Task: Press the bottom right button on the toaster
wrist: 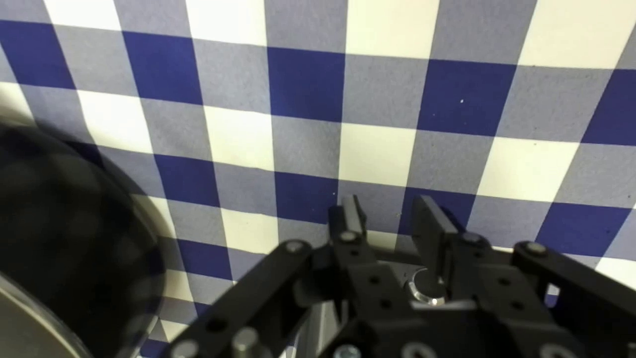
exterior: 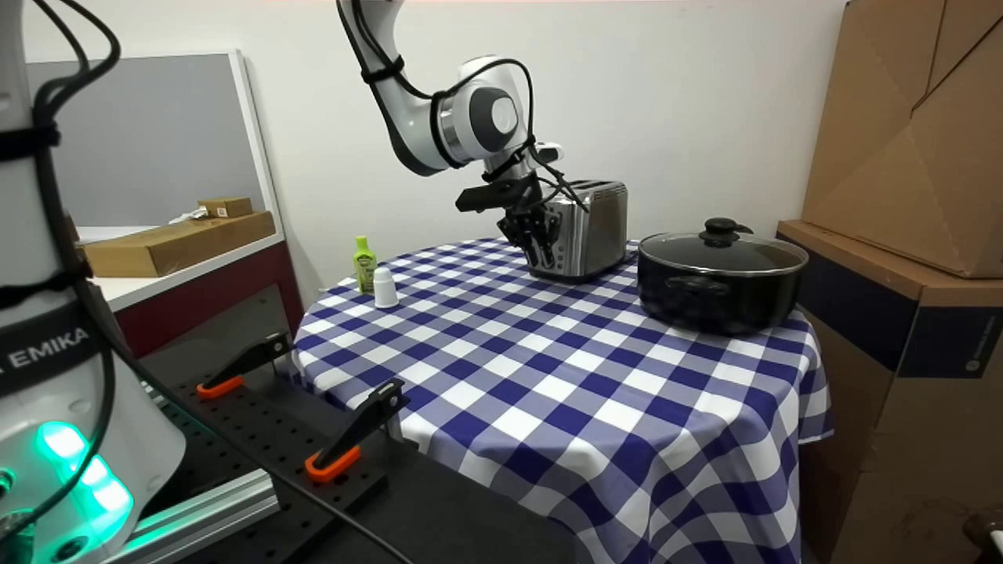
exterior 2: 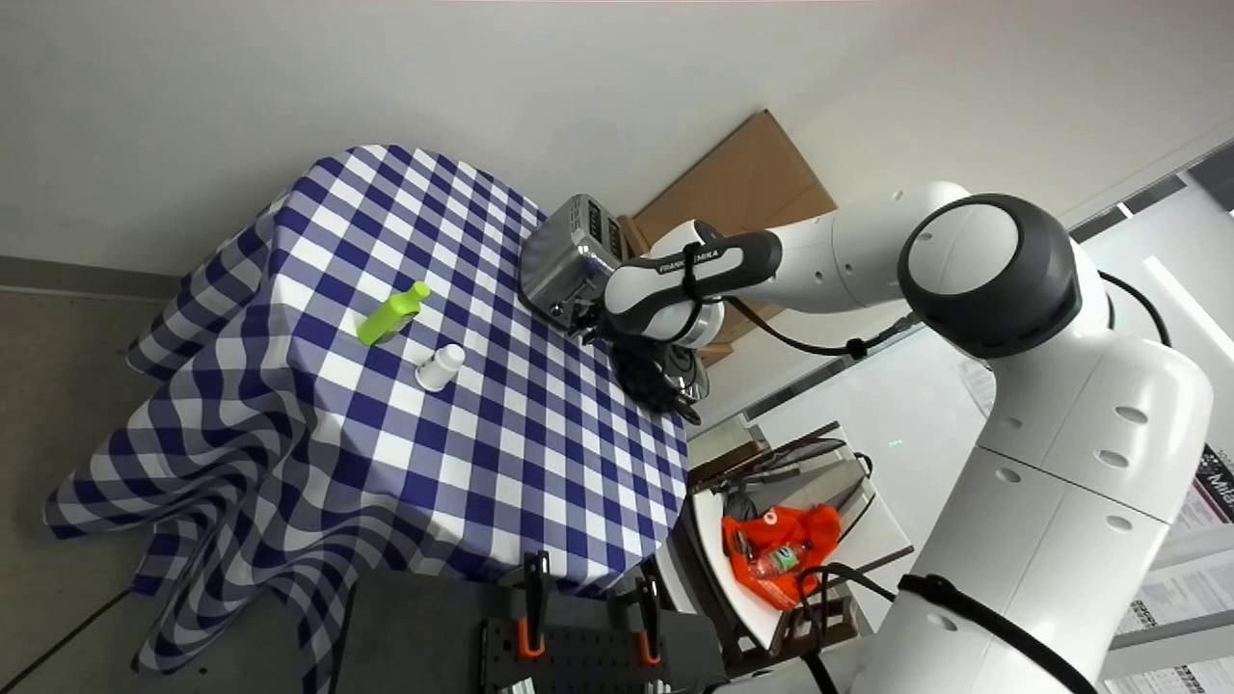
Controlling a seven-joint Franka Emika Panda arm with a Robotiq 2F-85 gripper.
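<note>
The silver toaster (exterior: 602, 227) stands upright at the table's far edge in an exterior view; it also shows in an exterior view from above (exterior 2: 561, 265). My gripper (exterior: 542, 254) points down close in front of the toaster's control face and covers much of it. In the wrist view the gripper (wrist: 386, 204) is open with nothing between its fingers. A round dark knob (wrist: 426, 286) with a shiny ring shows behind the right finger. The bottom right button cannot be made out. Whether a finger touches the toaster cannot be told.
A black lidded pot (exterior: 721, 278) stands beside the toaster, also at the wrist view's left edge (wrist: 74, 238). A green bottle (exterior: 365, 265) and a white cup-like object (exterior: 385, 288) stand across the checkered table (exterior: 501, 352). Cardboard boxes (exterior: 901, 141) rise behind the pot.
</note>
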